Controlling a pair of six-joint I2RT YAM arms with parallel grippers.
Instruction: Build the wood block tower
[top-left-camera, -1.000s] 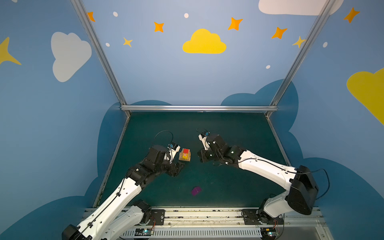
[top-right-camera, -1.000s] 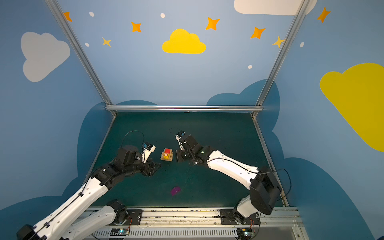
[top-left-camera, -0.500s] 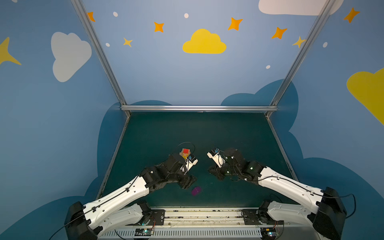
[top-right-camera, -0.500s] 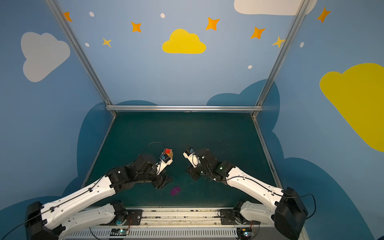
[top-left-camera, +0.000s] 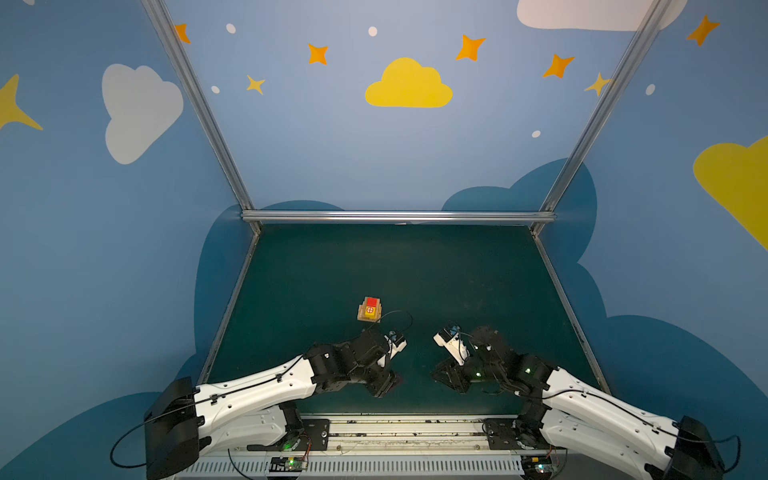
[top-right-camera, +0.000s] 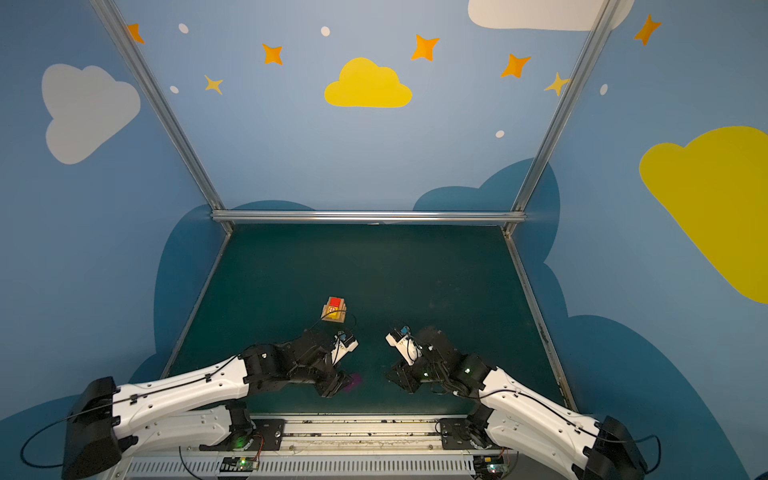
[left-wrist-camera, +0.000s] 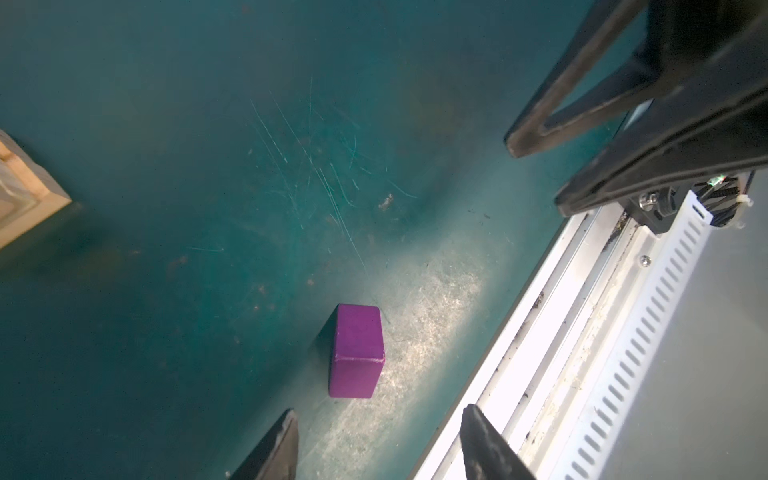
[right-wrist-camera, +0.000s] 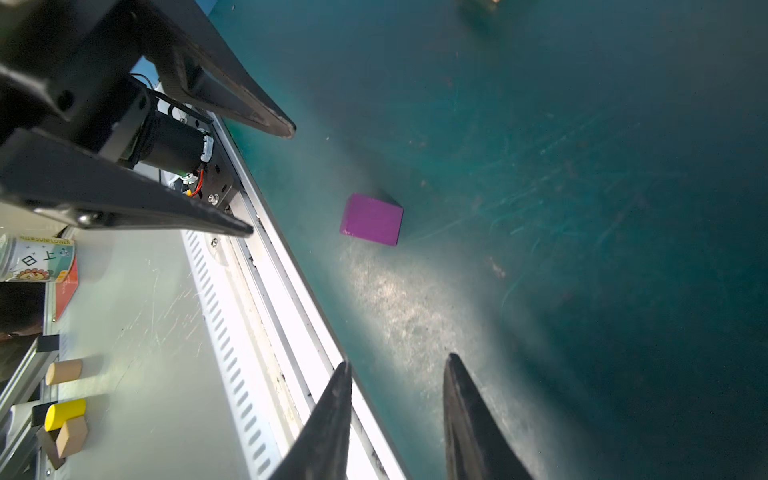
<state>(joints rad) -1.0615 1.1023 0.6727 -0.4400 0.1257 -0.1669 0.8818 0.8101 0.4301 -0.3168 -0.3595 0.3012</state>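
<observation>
The tower (top-left-camera: 369, 309) (top-right-camera: 334, 309), a small stack of tan planks topped by a yellow and a red cube, stands alone mid-mat; one tan corner (left-wrist-camera: 25, 199) of it shows in the left wrist view. A purple cube (left-wrist-camera: 357, 353) (right-wrist-camera: 371, 219) (top-right-camera: 353, 381) lies on the mat near the front edge. My left gripper (left-wrist-camera: 380, 409) (top-left-camera: 384, 386) hangs open just short of the cube, holding nothing. My right gripper (right-wrist-camera: 399, 359) (top-left-camera: 446, 376) faces the cube from the other side, farther off, open and empty.
A white slotted rail (left-wrist-camera: 561, 332) (right-wrist-camera: 266, 291) runs along the mat's front edge, close beside the cube. Beyond it, off the mat, a printed can (right-wrist-camera: 39, 257) and a yellow cylinder (right-wrist-camera: 64, 413) sit. A metal bar (top-left-camera: 399, 216) bounds the back.
Both arms have drawn back from the tower toward the front edge and come low near the purple cube. The right gripper went from shut to open; the left narrowed slightly.
</observation>
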